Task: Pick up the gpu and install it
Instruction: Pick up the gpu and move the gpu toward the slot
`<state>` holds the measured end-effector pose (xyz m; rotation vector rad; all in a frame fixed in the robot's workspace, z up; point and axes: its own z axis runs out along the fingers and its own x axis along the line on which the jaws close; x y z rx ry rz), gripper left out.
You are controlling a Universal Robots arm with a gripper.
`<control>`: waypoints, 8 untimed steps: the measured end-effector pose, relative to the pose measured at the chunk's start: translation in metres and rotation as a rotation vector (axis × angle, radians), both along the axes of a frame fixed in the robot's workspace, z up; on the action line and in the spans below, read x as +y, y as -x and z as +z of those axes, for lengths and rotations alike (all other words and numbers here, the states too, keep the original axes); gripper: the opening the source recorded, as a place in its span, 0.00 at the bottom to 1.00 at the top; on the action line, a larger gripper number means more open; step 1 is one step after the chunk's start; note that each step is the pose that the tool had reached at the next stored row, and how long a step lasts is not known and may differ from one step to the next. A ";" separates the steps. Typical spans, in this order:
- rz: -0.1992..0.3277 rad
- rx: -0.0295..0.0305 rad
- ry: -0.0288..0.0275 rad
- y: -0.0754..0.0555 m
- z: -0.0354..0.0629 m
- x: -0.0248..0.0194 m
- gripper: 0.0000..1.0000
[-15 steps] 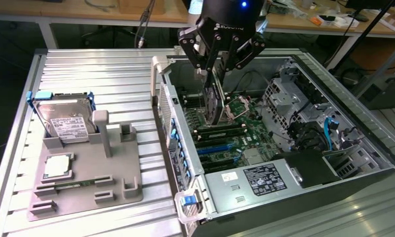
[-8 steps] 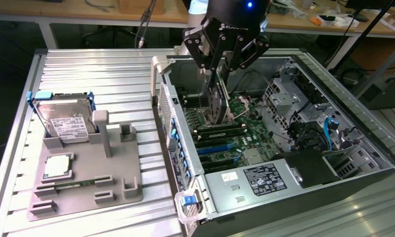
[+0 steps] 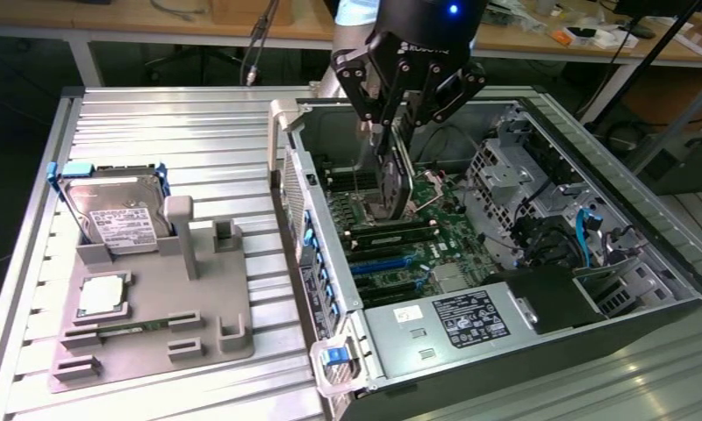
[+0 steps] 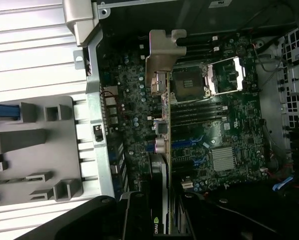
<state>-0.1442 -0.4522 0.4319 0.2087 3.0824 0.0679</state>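
Observation:
The gpu (image 3: 393, 180) hangs edge-down inside the open computer case (image 3: 327, 263), well above the green motherboard (image 3: 451, 230). My gripper (image 3: 399, 130) is shut on its upper edge, one black finger on each face. In the wrist view the gpu's silver bracket (image 4: 161, 65) points away from the camera, and the card's thin edge (image 4: 163, 165) runs back toward my gripper (image 4: 162, 220). Under the card lie the processor socket (image 4: 189, 82), the memory slots and the blue expansion slots (image 4: 182, 145). The card's lower edge is still well clear of the board.
A grey fixture (image 3: 164, 307) in the exterior view's left holds a silver hard drive (image 3: 115, 210), a square chip (image 3: 99, 296) and a memory stick (image 3: 129, 329). The case's rear wall (image 3: 298, 219), drive cage (image 3: 504, 167) and power supply (image 3: 469, 320) hem in the board.

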 end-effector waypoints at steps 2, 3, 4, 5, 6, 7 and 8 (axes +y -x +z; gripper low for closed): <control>0.000 0.0000 0.0000 -0.002 0.0000 0.0000 0.27; 0.000 -0.0001 -0.0001 -0.002 0.0000 0.0000 0.27; 0.000 0.0000 0.0000 -0.003 0.0000 0.0000 0.27; 0.000 0.0000 0.0000 -0.004 0.0000 0.0000 0.27; 0.000 -0.0001 0.0000 -0.005 0.0000 0.0000 0.27; 0.000 0.0000 0.0001 -0.006 0.0000 0.0000 0.27; 0.000 -0.0001 0.0000 -0.006 0.0000 0.0000 0.27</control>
